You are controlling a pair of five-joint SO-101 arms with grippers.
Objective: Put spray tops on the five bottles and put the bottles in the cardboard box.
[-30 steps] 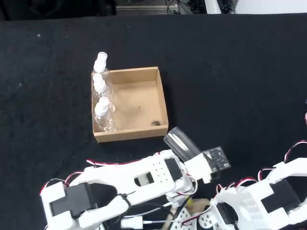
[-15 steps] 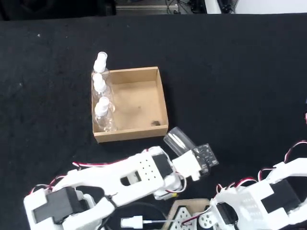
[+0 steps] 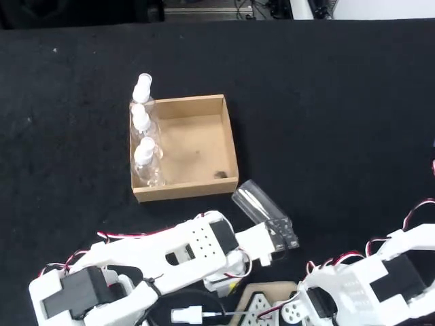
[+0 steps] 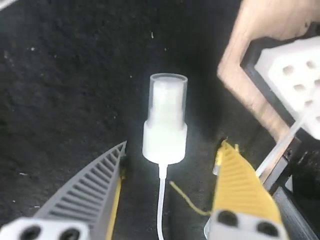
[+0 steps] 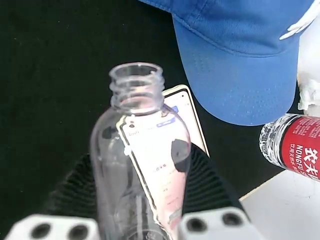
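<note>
Right hand [image 3: 277, 229] has stayed still, clamped around the bottle [image 3: 252, 201].

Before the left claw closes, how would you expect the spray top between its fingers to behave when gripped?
The spray top looks like small hollow plastic, so it is probably very light. Being round and lying sideways, it may roll or slip as the left claw closes. The thin dip tube will likely flex.

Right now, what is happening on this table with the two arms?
The right gripper holds a clear bottle whose neck has no top. The left gripper is open around a spray top lying on the black table, not yet gripping it. In the cardboard box, three capped bottles already stand along one side.
</note>
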